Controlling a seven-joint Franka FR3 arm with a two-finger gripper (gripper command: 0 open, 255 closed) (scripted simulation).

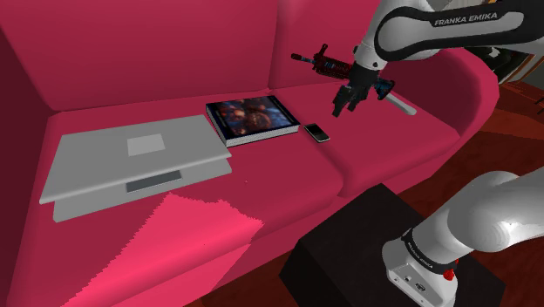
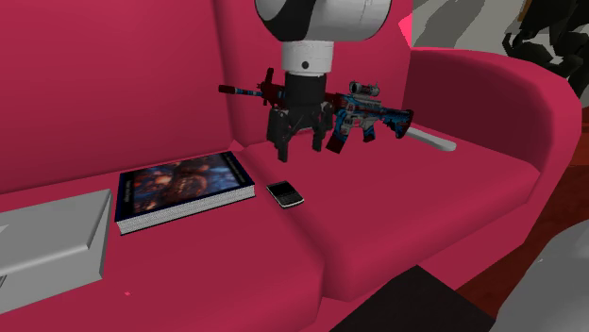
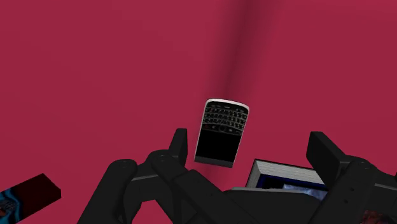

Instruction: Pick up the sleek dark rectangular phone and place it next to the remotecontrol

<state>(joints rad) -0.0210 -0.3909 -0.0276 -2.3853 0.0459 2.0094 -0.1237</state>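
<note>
Crimson sofa (image 1: 131, 52) cushions, smooth and rounded, bear everything. From 1 o'clock in the shoulder view the white arm (image 1: 436, 30) bends down, its black gripper (image 1: 344, 107) hanging above the seat with 2 fingers spread wide, holding nothing. The phone (image 1: 316, 133), a flat, glossy dark rectangle with a keypad, lies at 3 o'clock of the hardcover book (image 1: 251, 119), just beside it.

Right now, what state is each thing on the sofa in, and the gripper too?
gripper: open, holding nothing, in the air above the phone.
phone: lying flat on the sofa seat, keypad and screen up, not held.
book: closed, flat, cover up.
laptop: flat on the seat; open or closed, cannot tell.
rifle-shaped object: lying by the backrest, untouched.
</note>
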